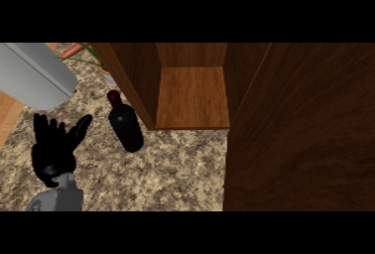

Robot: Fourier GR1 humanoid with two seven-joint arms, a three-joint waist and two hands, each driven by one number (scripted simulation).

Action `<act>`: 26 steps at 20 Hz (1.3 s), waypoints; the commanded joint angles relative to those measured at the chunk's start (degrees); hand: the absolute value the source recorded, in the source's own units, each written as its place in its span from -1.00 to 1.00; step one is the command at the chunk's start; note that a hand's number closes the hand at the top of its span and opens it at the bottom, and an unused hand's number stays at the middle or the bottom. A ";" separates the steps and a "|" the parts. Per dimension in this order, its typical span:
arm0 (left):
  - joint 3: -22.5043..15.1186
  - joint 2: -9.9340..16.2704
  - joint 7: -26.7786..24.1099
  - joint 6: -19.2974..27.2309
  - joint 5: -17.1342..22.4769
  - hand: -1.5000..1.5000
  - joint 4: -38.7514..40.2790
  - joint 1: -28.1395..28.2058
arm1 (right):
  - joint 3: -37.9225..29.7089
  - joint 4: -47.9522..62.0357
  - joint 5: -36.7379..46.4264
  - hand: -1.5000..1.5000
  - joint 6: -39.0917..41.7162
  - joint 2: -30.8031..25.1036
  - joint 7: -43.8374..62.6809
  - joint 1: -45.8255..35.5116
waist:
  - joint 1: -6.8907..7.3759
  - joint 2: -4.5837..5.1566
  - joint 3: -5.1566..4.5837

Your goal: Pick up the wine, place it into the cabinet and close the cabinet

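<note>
The wine bottle (126,126) stands on the speckled surface (168,173), just left of the open cabinet (192,96), untouched. The left hand (57,146) hovers beside it, fingers spread and straight, holding nothing, probably lined up to close in from the side. The cabinet door (300,129) hangs wide open at the right, leaving the shelf ready to receive the bottle. I can't see the right hand.
</note>
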 commanded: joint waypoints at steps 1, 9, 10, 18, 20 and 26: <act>0.29 0.00 -7.98 -3.81 6.29 -1.00 8.29 -0.23 | 1.34 -7.71 -4.85 -1.00 -0.42 1.39 1.86 3.26 | -0.12 0.09 -0.10; -2.25 0.00 -19.12 -14.09 16.69 -1.00 20.55 -0.26 | 0.25 -10.39 -6.30 -1.00 -0.22 0.74 4.98 2.60 | -0.44 0.07 -0.14; -1.00 0.00 -20.83 -15.80 16.57 -1.00 23.11 -0.47 | -2.71 -8.69 -8.44 -1.00 -0.02 -0.20 5.72 1.32 | -0.08 0.14 -0.10; -0.86 0.00 -28.59 -22.39 21.81 -1.00 35.97 -5.32 | -0.46 -6.99 -5.51 -1.00 1.57 1.13 3.46 1.81 | -0.04 0.15 -0.08; -1.61 0.00 -30.05 -22.50 23.61 -1.00 38.04 -6.28 | 1.64 -10.71 -2.97 -1.00 1.45 1.80 2.74 5.51 | -0.48 0.07 -0.09; 3.23 0.07 -36.38 -29.08 25.80 -1.00 49.55 -11.43 | 1.12 -8.87 -3.39 -1.00 0.45 2.05 4.47 2.48 | -0.17 0.20 -0.10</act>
